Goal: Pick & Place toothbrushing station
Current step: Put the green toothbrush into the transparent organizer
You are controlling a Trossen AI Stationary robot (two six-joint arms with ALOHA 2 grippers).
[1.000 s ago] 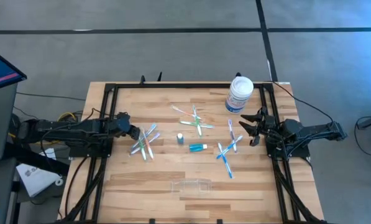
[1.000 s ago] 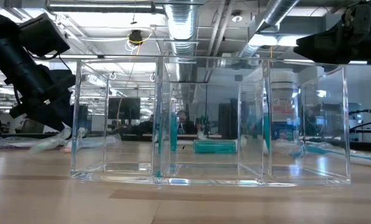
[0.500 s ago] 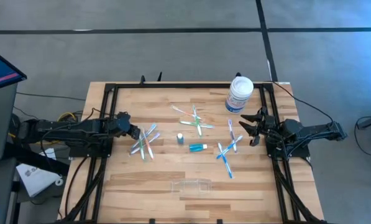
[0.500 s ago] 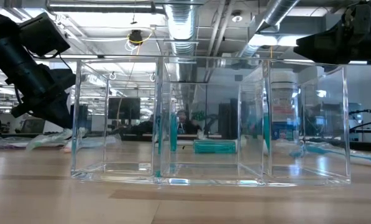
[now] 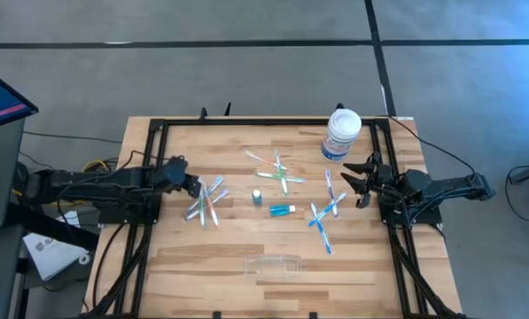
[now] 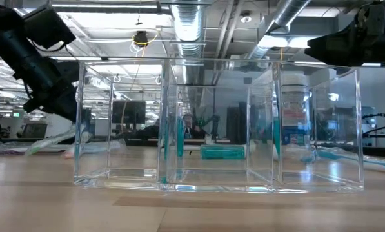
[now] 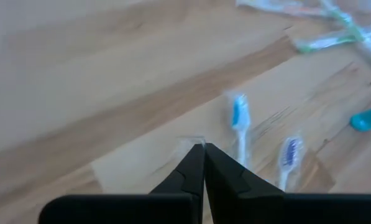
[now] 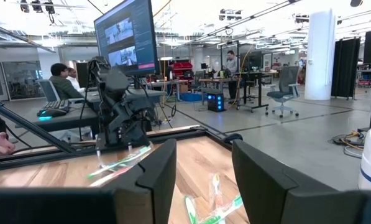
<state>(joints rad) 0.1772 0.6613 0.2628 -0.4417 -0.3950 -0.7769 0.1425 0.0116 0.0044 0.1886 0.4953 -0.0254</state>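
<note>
Wrapped toothbrushes lie in three loose heaps on the wooden table: left (image 5: 208, 202), far middle (image 5: 278, 170) and right (image 5: 324, 213). A short teal tube (image 5: 282, 210) lies mid-table. The clear tray (image 5: 271, 263) stands near the front edge and fills the low view (image 6: 218, 122). My left gripper (image 5: 193, 187) is at the left heap, shut on the clear wrapper of one toothbrush (image 6: 50, 139). My right gripper (image 5: 358, 182) waits open and empty at the table's right side. My left gripper pinches an edge of the toothbrush's clear wrapper (image 7: 186, 144) between its two fingertips. The fingers come slanting down from the table's left side. The wrapped brush (image 8: 119, 160) hangs slanting below the fingers; I cannot tell whether its lower end is on the table.
A big white tub with a blue label (image 5: 342, 133) stands at the far right. A small white and teal thing (image 5: 257, 196) sits beside the tube. A black frame (image 5: 154, 133) runs round the table. Bare wood shows either side of the tray.
My left gripper has shut on the wrapper at the left heap and risen a little. The held end of that wrapped toothbrush has come up with it. The other brushes stay put.
</note>
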